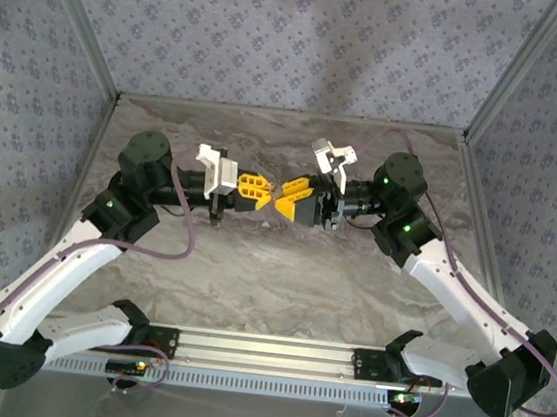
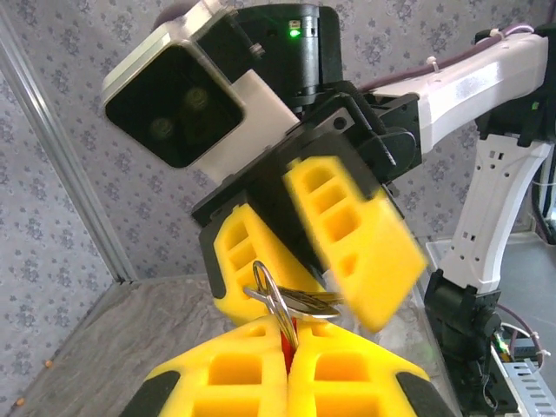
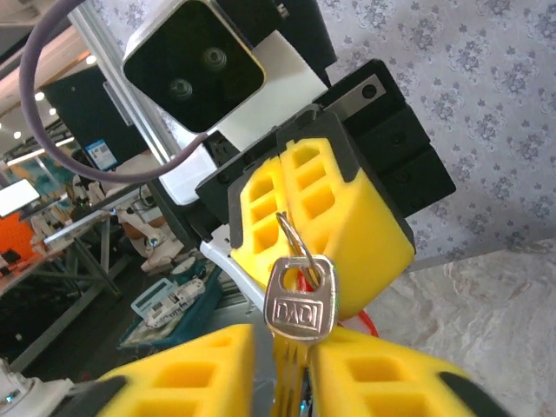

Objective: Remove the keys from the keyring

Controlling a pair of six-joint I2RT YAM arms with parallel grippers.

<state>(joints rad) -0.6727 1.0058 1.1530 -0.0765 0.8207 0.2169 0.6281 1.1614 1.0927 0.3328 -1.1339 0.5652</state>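
Over the marble table [image 1: 271, 278] your two arms meet tip to tip at centre. The left gripper [image 1: 262, 191] is clamped on the keyring [image 2: 287, 339], with the red tag pinched between its yellow pads [image 2: 234, 365]. The right gripper [image 1: 281, 200] has its jaws apart, straddling the silver keys [image 3: 301, 304] hanging off the ring; you can't tell whether it touches them.
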